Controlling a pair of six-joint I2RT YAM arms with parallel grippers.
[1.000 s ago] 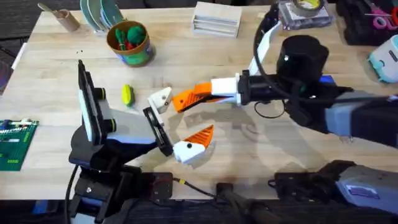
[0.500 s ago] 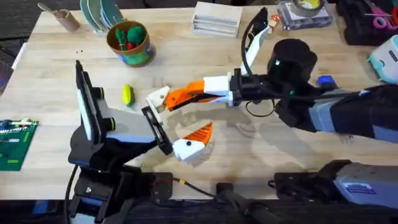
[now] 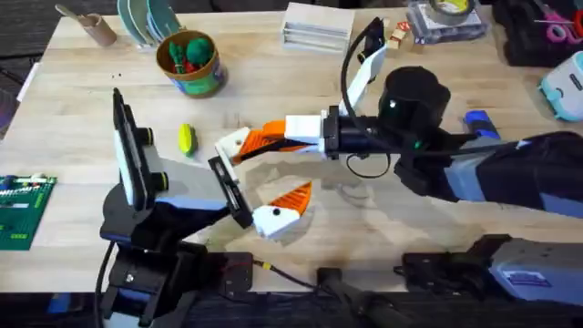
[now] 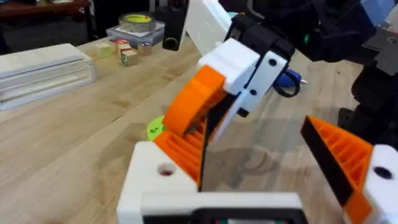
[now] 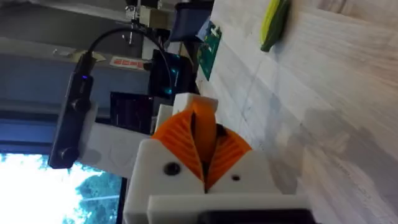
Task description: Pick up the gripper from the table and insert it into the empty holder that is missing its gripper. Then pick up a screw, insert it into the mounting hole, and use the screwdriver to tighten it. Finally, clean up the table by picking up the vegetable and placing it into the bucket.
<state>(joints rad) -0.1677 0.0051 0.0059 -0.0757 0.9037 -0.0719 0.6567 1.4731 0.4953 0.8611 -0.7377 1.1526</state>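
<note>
My left gripper (image 3: 261, 173) stands open on the table. One of its fingers is the bare white holder (image 3: 235, 144), the other carries an orange pad (image 3: 290, 197). My right gripper (image 3: 261, 142) reaches across from the right, shut on the orange gripper (image 4: 181, 148), whose ribbed face rests against the holder (image 4: 163, 177) beside the mounting hole. The yellow-green vegetable (image 3: 186, 138) lies left of the holder. At the back left stands the bucket (image 3: 189, 62). The blue screwdriver (image 3: 480, 121) lies at the right, partly behind my right arm.
A green circuit board (image 3: 20, 208) lies at the left edge. Plates (image 3: 146, 18), a clear box (image 3: 317, 25), small wooden blocks (image 3: 395, 33) and a tape roll (image 3: 448, 13) line the back. A green disc (image 4: 155, 129) lies near the holder.
My right gripper has moved left with the orange gripper, from a short way right of the holder to touching it. The left arm has stayed still.
</note>
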